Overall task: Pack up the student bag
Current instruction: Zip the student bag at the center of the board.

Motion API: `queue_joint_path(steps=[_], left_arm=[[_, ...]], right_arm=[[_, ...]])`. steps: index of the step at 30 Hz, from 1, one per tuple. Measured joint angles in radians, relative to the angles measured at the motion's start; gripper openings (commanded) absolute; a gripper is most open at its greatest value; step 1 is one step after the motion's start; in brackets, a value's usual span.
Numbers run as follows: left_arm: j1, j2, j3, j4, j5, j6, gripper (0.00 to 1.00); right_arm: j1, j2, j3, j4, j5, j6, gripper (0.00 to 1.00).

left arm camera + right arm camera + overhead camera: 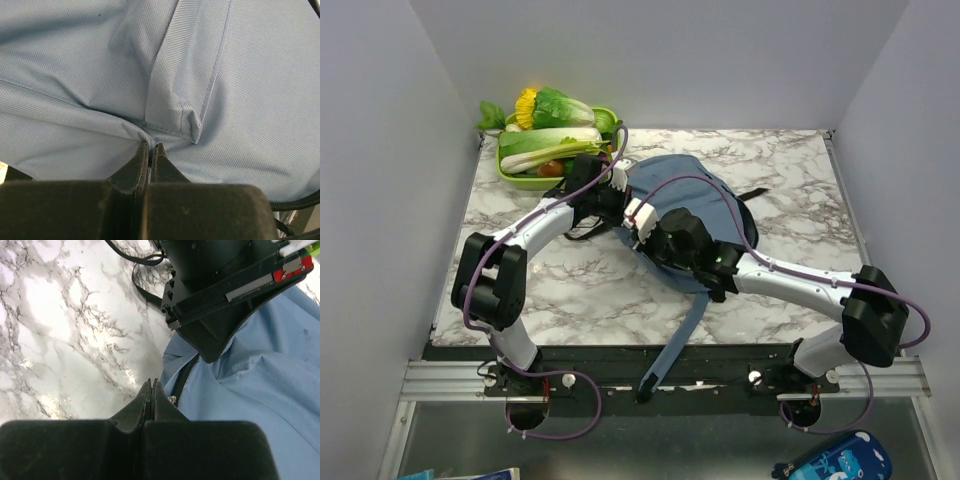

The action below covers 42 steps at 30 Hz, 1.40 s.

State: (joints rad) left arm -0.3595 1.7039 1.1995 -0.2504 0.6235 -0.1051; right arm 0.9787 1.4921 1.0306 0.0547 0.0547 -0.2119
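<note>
The student bag (705,195) is a dusty-blue fabric backpack lying flat on the marble table, and its cloth fills the left wrist view (225,75). My left gripper (620,203) is shut, with a puckered fold of the bag's cloth pinched at its tips (151,146). In the right wrist view it shows as a black wedge (212,352) pressed into the bag (260,405). My right gripper (643,228) is shut and empty. Its tips (151,382) are at the bag's left edge, beside a black zip line and a small pale zip pull (172,400).
A green tray of vegetables (552,150) stands at the back left corner. Black straps (752,193) lie at the bag's right side and near its left (142,277). A blue strap (678,335) hangs over the front edge. A dark-blue printed pouch (835,462) lies below the table, front right.
</note>
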Motion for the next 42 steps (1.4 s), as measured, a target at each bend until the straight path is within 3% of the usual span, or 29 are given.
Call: queue_joint_path(steps=[13,26,30,35,36,37,38,42], left_arm=[[-0.011,0.002,0.03,-0.034,-0.002,0.003,0.0],[0.061,0.013,0.085,-0.099,0.043,-0.002,0.0],[0.093,0.021,0.085,-0.097,-0.019,0.04,0.0],[0.096,0.02,0.085,-0.122,-0.046,0.089,0.01],[0.095,0.02,0.085,-0.126,-0.048,0.097,0.05],[0.096,0.02,0.085,-0.128,-0.048,0.102,0.06],[0.095,0.02,0.089,-0.139,-0.048,0.11,0.07],[0.079,0.01,0.103,-0.168,-0.05,0.137,0.14]], right_arm=[[0.0,-0.195,-0.128,-0.085,0.058,0.089,0.01],[0.0,-0.512,-0.333,-0.176,0.164,0.235,0.01],[0.004,-0.629,-0.36,-0.222,0.19,0.268,0.0],[0.004,-0.652,-0.36,-0.261,0.237,0.283,0.0],[0.004,-0.657,-0.36,-0.277,0.244,0.284,0.04],[0.004,-0.665,-0.36,-0.287,0.246,0.285,0.22],[0.004,-0.672,-0.36,-0.289,0.243,0.287,0.3],[0.004,-0.656,-0.334,-0.287,0.193,0.315,0.48]])
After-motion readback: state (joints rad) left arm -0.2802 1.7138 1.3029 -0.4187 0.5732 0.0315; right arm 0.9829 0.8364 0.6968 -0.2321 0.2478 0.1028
